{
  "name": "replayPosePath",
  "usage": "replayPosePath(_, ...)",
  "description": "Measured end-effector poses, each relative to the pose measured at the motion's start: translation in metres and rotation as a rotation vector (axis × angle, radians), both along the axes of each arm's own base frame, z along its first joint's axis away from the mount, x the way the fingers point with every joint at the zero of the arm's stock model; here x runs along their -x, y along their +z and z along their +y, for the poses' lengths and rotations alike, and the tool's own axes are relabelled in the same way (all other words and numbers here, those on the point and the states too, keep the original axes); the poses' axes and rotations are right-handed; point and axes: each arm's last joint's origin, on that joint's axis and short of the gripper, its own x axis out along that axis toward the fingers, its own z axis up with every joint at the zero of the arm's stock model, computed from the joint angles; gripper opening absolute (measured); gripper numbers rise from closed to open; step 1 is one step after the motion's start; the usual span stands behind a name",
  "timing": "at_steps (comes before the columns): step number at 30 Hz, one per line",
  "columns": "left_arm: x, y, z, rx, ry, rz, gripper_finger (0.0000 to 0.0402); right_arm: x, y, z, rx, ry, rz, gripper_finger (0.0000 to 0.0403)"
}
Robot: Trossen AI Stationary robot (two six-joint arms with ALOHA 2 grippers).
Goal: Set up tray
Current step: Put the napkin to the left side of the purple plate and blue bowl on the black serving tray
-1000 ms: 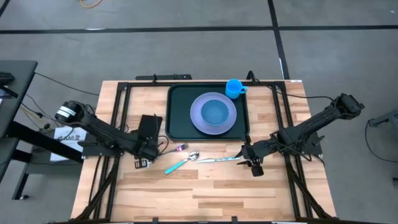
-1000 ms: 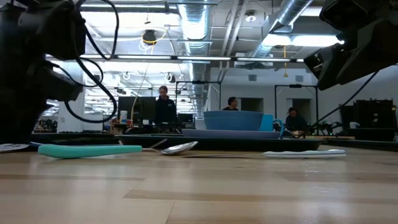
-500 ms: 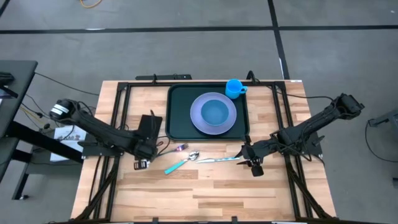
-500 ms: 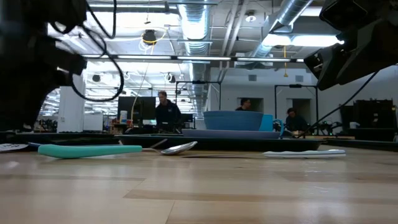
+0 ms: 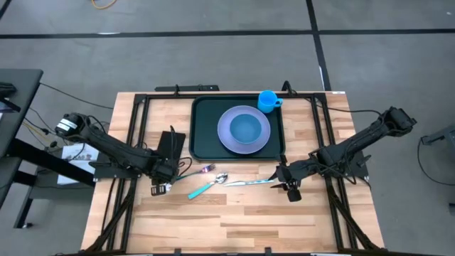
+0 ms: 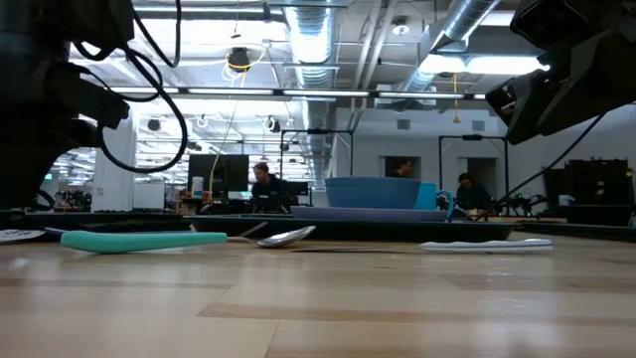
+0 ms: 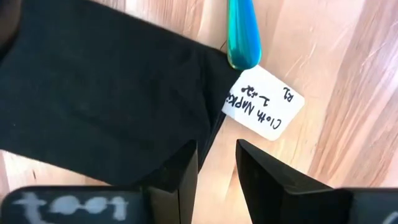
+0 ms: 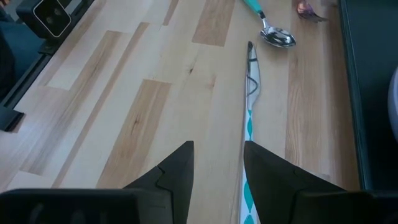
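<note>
The dark green tray (image 5: 202,114) lies at the table's far middle. It carries a lavender plate (image 5: 226,139) with a blue bowl (image 5: 245,129) on it, and a blue cup (image 5: 267,100) stands at its far right corner. A black cloth napkin (image 5: 170,146) with a white tag (image 7: 264,102) lies flat to the left of the tray. My left gripper (image 5: 165,176) points down, open, over the napkin's near edge (image 7: 124,168). My right gripper (image 5: 284,181) hangs open above the end of a white patterned knife (image 8: 252,87). A teal-handled spoon (image 5: 207,186) lies between the two grippers.
A purplish fork (image 5: 206,169) lies near the napkin, and a glossy blue-green handle tip (image 7: 242,31) ends beside the tag. Black frame rails (image 5: 138,124) run along both sides of the table. Bare wood (image 5: 234,220) stretches along the near edge. People sit in the room behind.
My left gripper has risen above the table next to the napkin and drifted slightly toward the left edge, its fingers as far apart as before. The napkin and the cutlery lie where they were.
</note>
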Motion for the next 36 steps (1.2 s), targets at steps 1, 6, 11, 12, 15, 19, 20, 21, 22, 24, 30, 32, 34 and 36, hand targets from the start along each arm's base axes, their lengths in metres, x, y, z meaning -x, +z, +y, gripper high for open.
replayPosePath(1,-0.0002,0.0,-0.0001,0.001,-0.005,-0.003,0.01,0.0,0.0,0.0,0.0,0.0,0.0,0.0131)
replayPosePath(6,0.0002,0.0,0.0004,-0.01,-0.001,0.0,0.01,0.0,0.0,0.0,0.0,0.0,0.0,0.0131)
replayPosePath(11,0.0002,-0.0001,0.0005,-0.013,0.014,-0.001,0.01,0.0,0.0,0.0,0.0,0.0,0.0,0.0131)
replayPosePath(12,0.0002,-0.0001,0.0006,-0.016,0.014,-0.002,0.01,0.0,0.0,0.0,0.0,0.0,0.0,0.0131)
replayPosePath(15,0.0002,-0.0001,0.0006,-0.016,0.048,-0.002,0.01,0.0,0.0,0.0,0.0,0.0,0.0,0.0131)
replayPosePath(19,0.0003,-0.0001,0.0003,-0.006,0.065,0.001,0.01,0.0,0.0,0.0,0.0,0.0,0.0,0.0131)
replayPosePath(20,0.0004,-0.0001,0.0001,-0.006,0.061,0.001,0.01,0.0,0.0,0.0,0.0,0.0,0.0,0.0131)
replayPosePath(21,0.0005,-0.0001,-0.0004,-0.006,0.058,0.001,0.01,0.0,0.0,0.0,0.0,0.0,0.0,0.0131)
replayPosePath(22,0.0006,-0.0001,-0.001,-0.006,0.054,-0.001,0.0101,0.0,0.0,0.0,0.0,0.0,0.0,0.0131)
replayPosePath(24,0.0008,-0.0001,-0.0023,-0.005,0.046,-0.003,0.0107,0.0,0.0,0.0,0.0,0.0,0.0,0.0131)
replayPosePath(30,0.0016,-0.0001,-0.0029,-0.009,0.05,0.001,0.0159,0.0001,0.0,0.0,0.0,0.0,0.001,0.0131)
replayPosePath(32,0.0013,-0.0001,-0.0025,-0.025,0.049,-0.007,0.018,0.0,0.0,0.0,0.0,0.0,0.0,0.0131)
replayPosePath(34,0.001,-0.0001,-0.0019,-0.048,0.039,-0.017,0.0197,0.0,0.0,0.0,0.0,0.0,0.001,0.0131)
replayPosePath(36,0.0009,0.0,-0.0012,-0.067,0.037,-0.024,0.021,0.0,0.0,0.0,0.0,0.0,0.001,0.0131)
